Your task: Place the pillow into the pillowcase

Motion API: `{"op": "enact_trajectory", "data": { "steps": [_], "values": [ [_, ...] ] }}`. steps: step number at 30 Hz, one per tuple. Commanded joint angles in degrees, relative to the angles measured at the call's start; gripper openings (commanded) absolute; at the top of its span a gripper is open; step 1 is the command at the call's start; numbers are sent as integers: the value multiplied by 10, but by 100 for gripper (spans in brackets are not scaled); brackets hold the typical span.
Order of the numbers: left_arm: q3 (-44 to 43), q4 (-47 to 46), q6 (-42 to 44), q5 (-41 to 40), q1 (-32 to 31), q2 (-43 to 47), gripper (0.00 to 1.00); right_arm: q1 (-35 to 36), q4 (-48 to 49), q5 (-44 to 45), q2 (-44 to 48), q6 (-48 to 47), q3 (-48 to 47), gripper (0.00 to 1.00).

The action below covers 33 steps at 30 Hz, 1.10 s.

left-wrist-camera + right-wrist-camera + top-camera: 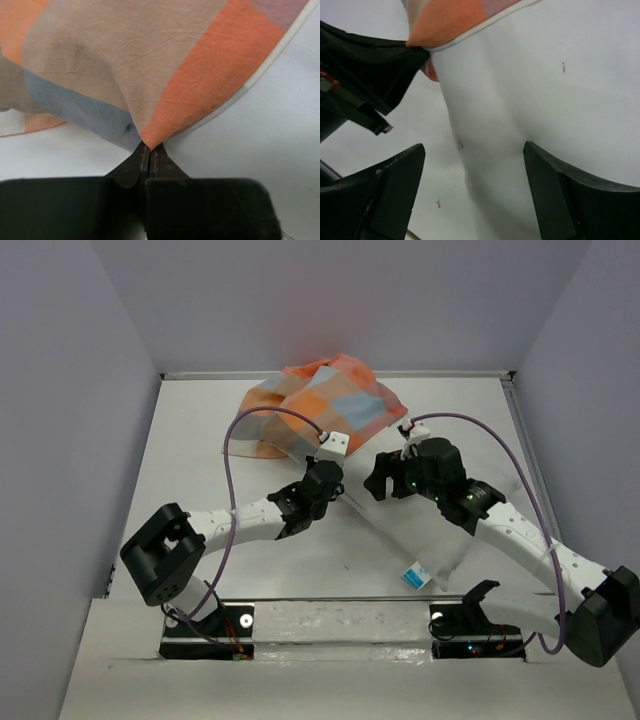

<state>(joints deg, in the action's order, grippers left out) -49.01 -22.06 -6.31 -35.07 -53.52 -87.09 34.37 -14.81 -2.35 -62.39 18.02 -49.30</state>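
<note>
Now we pinch the pillowcase, far centre.
Our left gripper clamps its thin, limp hem; our right gripper, spread, hovers over the soft, plump pillow without touching it; we'd grip an edge.

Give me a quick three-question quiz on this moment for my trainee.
1. True or false: the left jaws are shut on the pillowcase.
2. Over the pillow, the right jaws stand: A open, B shut, C out of view.
3. Fill in: the tag sits at the pillow end that is ___ the pillowcase (inside/outside).
Key: 1 true; 2 A; 3 outside.
</note>
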Motion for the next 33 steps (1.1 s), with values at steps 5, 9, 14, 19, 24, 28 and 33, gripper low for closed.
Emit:
{"op": "enact_trajectory", "data": {
  "steps": [5, 9, 14, 19, 24, 28, 33],
  "values": [
    [5, -21, -12, 12, 4, 100, 0, 72, -58, 240, -149, -30, -69, 97],
    [-8, -9, -68, 130, 4, 122, 0, 72, 56, 159, -179, 17, -46, 17],
    [-49, -10, -155, 311, -6, 154, 0, 72, 300, 61, -110, 84, 10, 0],
    [-64, 3, -190, 368, -21, 194, 0, 72, 399, 104, -38, 132, 33, 0],
    [-64, 4, -233, 425, -32, 205, 0, 72, 443, 144, -119, 166, -1, 0],
    [-31, 8, -253, 432, -40, 223, 0, 72, 444, 204, -200, 204, -26, 0],
    [37, 16, -284, 393, 4, 251, 0, 78, 476, 133, -191, 233, 11, 0]
  ]
}}
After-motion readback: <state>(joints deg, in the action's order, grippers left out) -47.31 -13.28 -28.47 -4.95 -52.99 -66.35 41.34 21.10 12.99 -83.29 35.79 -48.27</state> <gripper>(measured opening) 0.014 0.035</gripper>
